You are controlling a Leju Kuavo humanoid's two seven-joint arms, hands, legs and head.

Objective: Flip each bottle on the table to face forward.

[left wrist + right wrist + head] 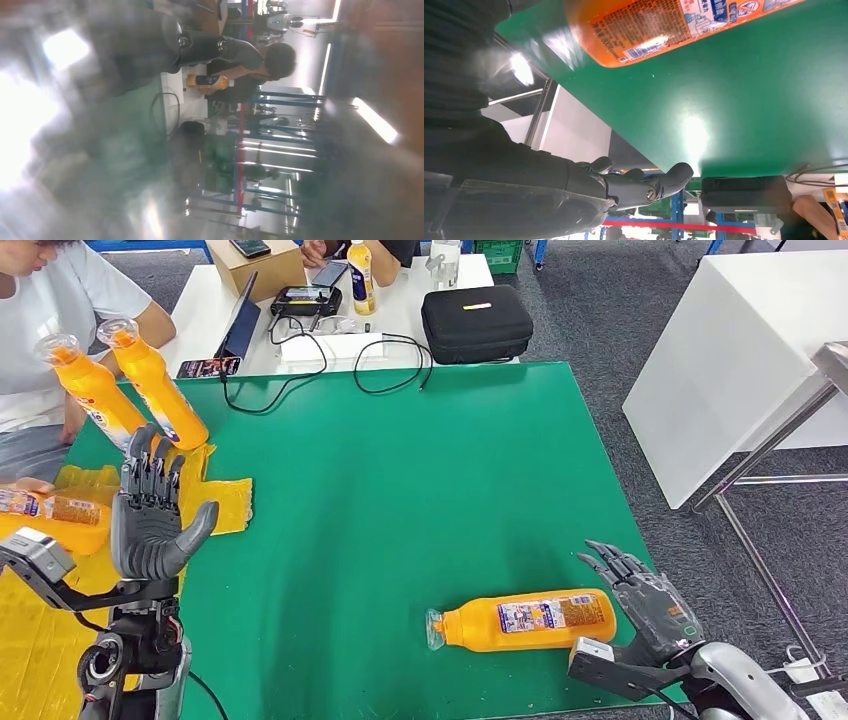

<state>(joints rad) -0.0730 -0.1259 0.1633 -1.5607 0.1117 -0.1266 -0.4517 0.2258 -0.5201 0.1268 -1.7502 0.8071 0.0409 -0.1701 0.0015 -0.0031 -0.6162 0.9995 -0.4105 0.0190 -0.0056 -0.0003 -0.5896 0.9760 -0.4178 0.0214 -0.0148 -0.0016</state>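
right robot hand [645,595] low at the near right corner of the green worktop [420,470], fingers spread and straight, holding nothing, palm turned toward the orange bottle [522,620] lying on its side just beside it, cap end pointing away from that hand toward the left, label up; whether fingers touch the bottle's base hard to tell, seemingly just apart. from the right wrist camera, same bottle [664,25] seen close and sharp against the green surface, thumb and dark fingers [659,185] stretched out past the worktop edge, nothing in them. left robot hand [150,515] raised upright over the near left side, fingers extended and apart, thumb out to the side, empty. just beyond its fingertips, two orange bottles [130,390] standing tilted side by side at the far left edge, near a person in a white shirt [60,320] seated there. beside that hand, toward the left edge, another orange bottle [55,515] lying on yellow packaging [225,500] spread beneath and behind the hand. well beyond both hands, on a white table at the far end: black zip case [476,322], laptop [240,325], looping black cables [390,365], one more upright bottle [361,278]. left wrist picture heavily blurred, only a person holding an orange bottle [207,81] discernible
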